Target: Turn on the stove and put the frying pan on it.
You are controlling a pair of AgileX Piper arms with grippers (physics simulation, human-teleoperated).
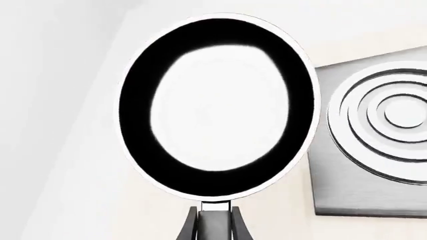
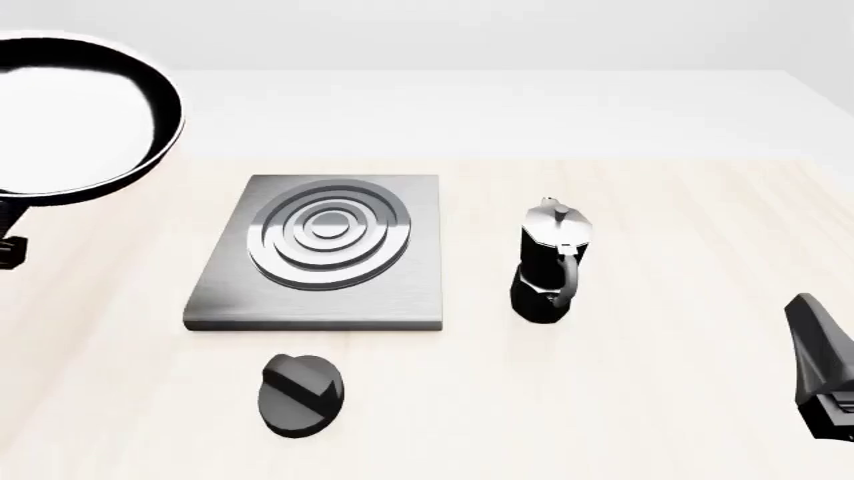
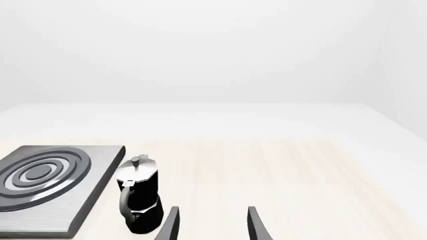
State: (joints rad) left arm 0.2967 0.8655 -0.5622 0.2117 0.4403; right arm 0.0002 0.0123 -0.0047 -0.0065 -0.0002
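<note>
The frying pan (image 2: 74,115) is glossy black and round, held in the air at the far left, above and left of the stove. In the left wrist view the pan (image 1: 217,105) fills the middle, its handle between the fingers. My left gripper (image 1: 215,227) is shut on the pan's handle. The stove (image 2: 324,250) is a grey slab with concentric rings, lying mid-table; it also shows in the left wrist view (image 1: 380,135) and right wrist view (image 3: 47,187). Its round black knob (image 2: 299,393) sits in front of it. My right gripper (image 3: 212,225) is open and empty, at the right edge (image 2: 827,365).
A black-and-silver moka pot (image 2: 550,262) stands upright to the right of the stove; it also shows in the right wrist view (image 3: 139,200), just left of my right fingers. The table is light wood with a white far part.
</note>
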